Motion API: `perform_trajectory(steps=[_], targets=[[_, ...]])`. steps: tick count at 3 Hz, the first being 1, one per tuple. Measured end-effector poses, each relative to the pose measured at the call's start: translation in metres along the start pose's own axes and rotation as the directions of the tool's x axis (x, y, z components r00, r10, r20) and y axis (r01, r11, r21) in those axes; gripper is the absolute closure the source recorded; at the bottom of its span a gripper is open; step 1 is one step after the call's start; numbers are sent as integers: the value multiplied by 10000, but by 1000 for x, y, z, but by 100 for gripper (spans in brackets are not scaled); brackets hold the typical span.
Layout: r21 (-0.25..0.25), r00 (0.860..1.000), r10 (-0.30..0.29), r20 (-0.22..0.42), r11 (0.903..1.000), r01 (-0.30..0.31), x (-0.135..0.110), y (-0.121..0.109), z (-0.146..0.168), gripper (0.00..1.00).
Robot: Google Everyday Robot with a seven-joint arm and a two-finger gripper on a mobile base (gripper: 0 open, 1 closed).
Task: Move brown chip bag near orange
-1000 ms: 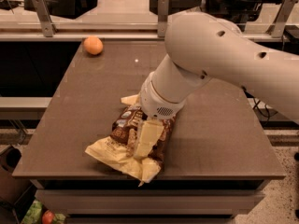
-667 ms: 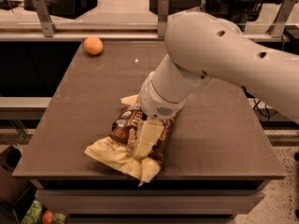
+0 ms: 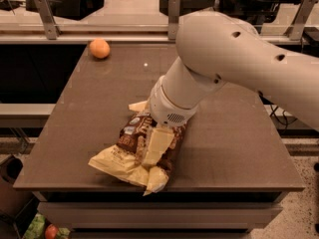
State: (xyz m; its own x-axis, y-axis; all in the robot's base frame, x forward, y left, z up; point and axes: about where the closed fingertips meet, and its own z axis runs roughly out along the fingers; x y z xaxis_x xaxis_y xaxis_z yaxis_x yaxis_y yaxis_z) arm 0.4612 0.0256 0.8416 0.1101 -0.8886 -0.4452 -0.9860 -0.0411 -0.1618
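Right now the gripper [image 3: 155,148] is down on the brown chip bag [image 3: 119,161], toward the near side of the table [image 3: 239,148]. I cannot tell if it grips. The orange [image 3: 99,48] sits at a far corner of the table.

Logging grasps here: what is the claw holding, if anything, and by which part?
Cannot be told: the claw is down on the brown chip bag, over its dark front panel, but no actual hold is visible.
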Motion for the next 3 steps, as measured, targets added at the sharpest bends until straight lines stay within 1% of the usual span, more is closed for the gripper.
perform_trajectory(steps=[1,2,3], targets=[[0,10000,0,0,10000,0,0,0,0,100],[732,10000,14,-88,9973,-8,-2,-26,-37,100],[1871,9999,-139,-4,9822,137,-7,-65,-91,100]])
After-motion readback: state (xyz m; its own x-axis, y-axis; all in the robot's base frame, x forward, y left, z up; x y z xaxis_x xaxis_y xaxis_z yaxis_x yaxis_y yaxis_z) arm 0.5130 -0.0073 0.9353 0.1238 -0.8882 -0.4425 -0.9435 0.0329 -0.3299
